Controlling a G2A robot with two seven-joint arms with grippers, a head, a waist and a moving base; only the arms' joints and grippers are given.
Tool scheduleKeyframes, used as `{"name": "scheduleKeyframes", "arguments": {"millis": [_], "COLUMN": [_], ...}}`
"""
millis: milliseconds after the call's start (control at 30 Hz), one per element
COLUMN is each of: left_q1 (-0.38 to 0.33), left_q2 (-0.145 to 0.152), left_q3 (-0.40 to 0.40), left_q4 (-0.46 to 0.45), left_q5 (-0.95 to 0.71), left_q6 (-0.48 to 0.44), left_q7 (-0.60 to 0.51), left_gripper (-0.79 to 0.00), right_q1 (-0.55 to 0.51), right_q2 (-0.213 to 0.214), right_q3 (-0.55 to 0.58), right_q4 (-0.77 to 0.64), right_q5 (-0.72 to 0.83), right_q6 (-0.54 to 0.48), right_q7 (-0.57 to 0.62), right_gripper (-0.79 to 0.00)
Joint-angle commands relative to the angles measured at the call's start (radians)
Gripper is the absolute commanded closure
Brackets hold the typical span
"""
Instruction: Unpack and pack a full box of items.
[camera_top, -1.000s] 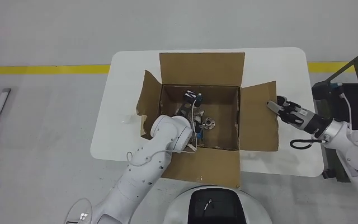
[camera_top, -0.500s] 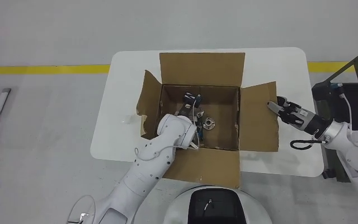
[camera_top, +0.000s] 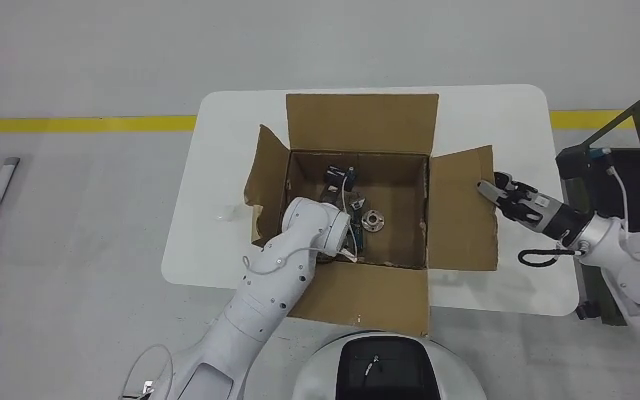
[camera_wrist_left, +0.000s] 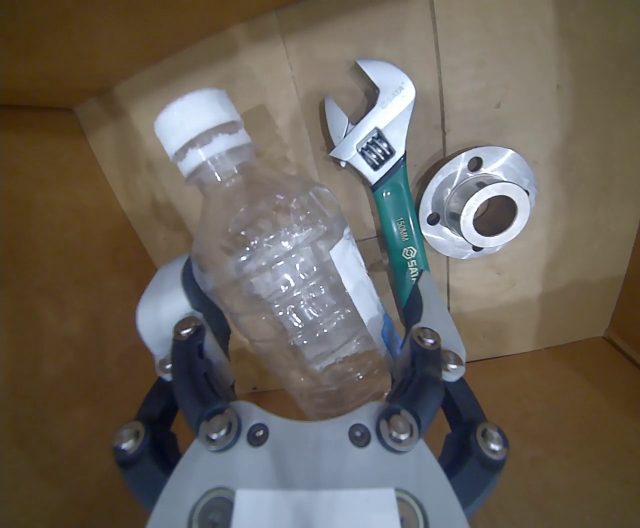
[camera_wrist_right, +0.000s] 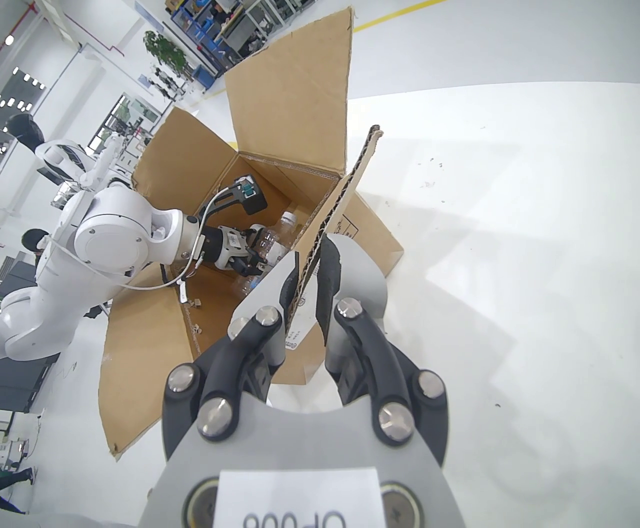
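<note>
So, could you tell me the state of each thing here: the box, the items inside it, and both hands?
Box, open, flaps folded outward.
Bottle, capped, tilted, between the left hand's open fingers inside the box.
Wrench, lying flat on the box floor.
Flange, lying on the box floor, bore facing up.
Left hand, starting to close around the bottle.
Right hand, shut on the side flap.

Left hand (camera_wrist_left: 295, 305) and right hand (camera_wrist_right: 310, 267) show grey plates, black links, silver screws.

The left arm (camera_top: 313, 224) has edged slightly farther over the box (camera_top: 360, 122), away from the robot.
</note>
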Motion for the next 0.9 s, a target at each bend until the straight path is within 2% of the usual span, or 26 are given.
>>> {"name": "scheduleKeyframes", "arguments": {"millis": [0, 133, 300, 600, 667, 700, 733, 767, 867], "left_q1": [0.001, 0.005, 0.018, 0.03, 0.024, 0.023, 0.021, 0.016, 0.005], "left_q2": [-0.002, -0.003, 0.001, 0.012, 0.012, 0.011, 0.011, 0.012, 0.014], "left_q3": [-0.006, -0.024, -0.069, -0.174, -0.192, -0.206, -0.218, -0.228, -0.261], "left_q4": [0.001, -0.009, -0.067, -0.249, -0.29, -0.317, -0.332, -0.346, -0.399], "left_q5": [-0.003, -0.005, -0.029, -0.111, -0.137, -0.176, -0.201, -0.208, -0.237], "left_q6": [0.001, 0.002, -0.01, -0.017, -0.023, -0.026, -0.033, -0.038, -0.042], "left_q7": [0.001, -0.003, -0.017, -0.071, -0.077, -0.069, -0.069, -0.07, -0.068], "left_gripper": [0.0, 0.0, 0.0, 0.0, 0.0, 0.0, 0.0, 0.0, 0.0], "right_q1": [0.003, 0.009, 0.022, 0.066, 0.077, 0.083, 0.087, 0.09, 0.091], "right_q2": [0.0, 0.0, 0.001, 0.008, 0.01, 0.011, 0.012, 0.013, 0.014], "right_q3": [-0.003, -0.009, -0.008, 0.033, 0.04, 0.043, 0.045, 0.047, 0.059], "right_q4": [0.001, 0.006, 0.013, 0.064, 0.074, 0.077, 0.079, 0.08, 0.078], "right_q5": [0.0, -0.002, -0.004, -0.02, -0.019, -0.016, -0.015, -0.015, -0.023], "right_q6": [0.0, 0.001, 0.0, -0.012, -0.018, -0.021, -0.024, -0.027, -0.039], "right_q7": [0.001, -0.002, 0.002, 0.022, 0.029, 0.033, 0.036, 0.037, 0.023], "right_gripper": [-0.009, 0.0, 0.0, 0.0, -0.203, -0.372, -0.699, -0.785, -0.785]}}
